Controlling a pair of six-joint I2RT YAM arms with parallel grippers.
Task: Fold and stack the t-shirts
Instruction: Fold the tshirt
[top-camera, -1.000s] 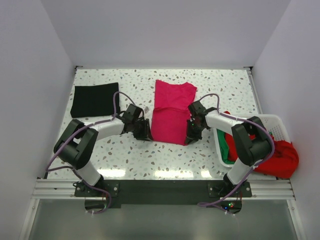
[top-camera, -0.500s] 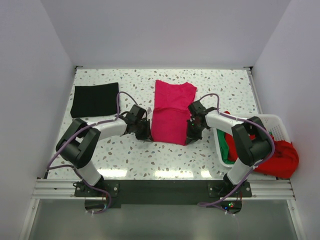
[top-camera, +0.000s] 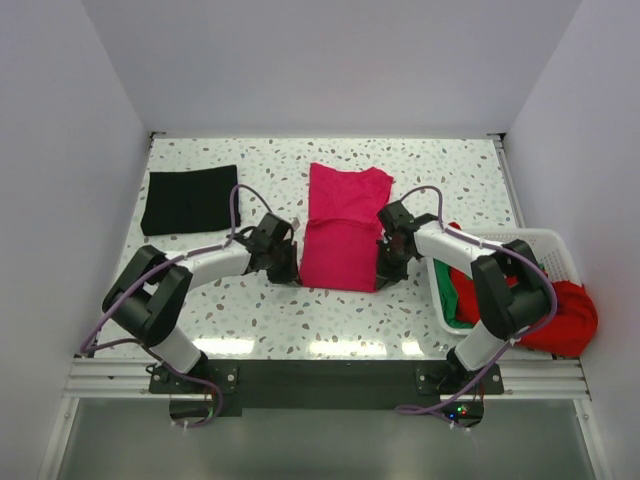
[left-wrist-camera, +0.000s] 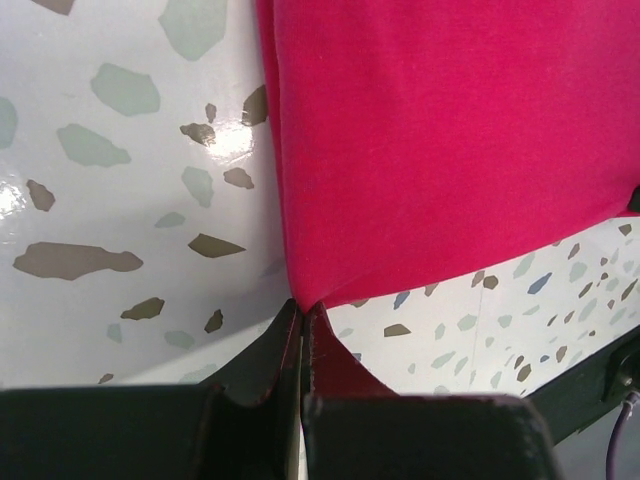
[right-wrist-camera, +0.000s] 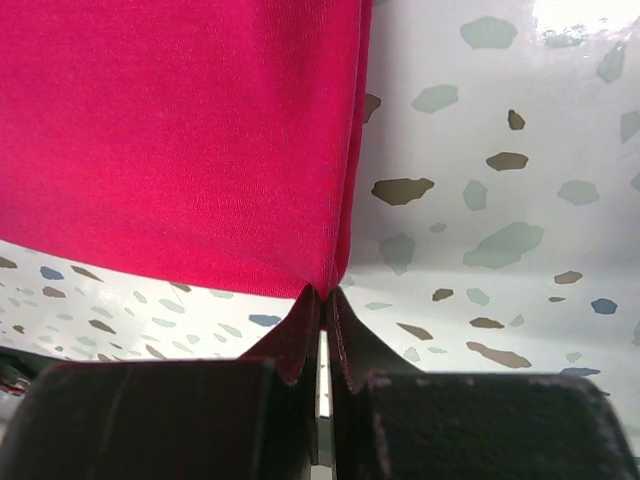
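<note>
The magenta-pink t-shirt (top-camera: 343, 228) lies folded into a long strip in the middle of the table. My left gripper (top-camera: 291, 274) is shut on its near left corner (left-wrist-camera: 305, 300), and my right gripper (top-camera: 385, 277) is shut on its near right corner (right-wrist-camera: 322, 288). Both corners are lifted a little off the table. The black t-shirt (top-camera: 191, 199) lies folded flat at the far left. Red (top-camera: 563, 318) and green (top-camera: 458, 296) shirts sit in and over the basket at the right.
A white lattice basket (top-camera: 553, 243) stands at the table's right edge, close to my right arm. The terrazzo table (top-camera: 440, 170) has walls on the left, back and right.
My left gripper has moved slightly left and toward me with the shirt's near left corner. The right gripper has shifted a little. The near edge has moved slightly.
</note>
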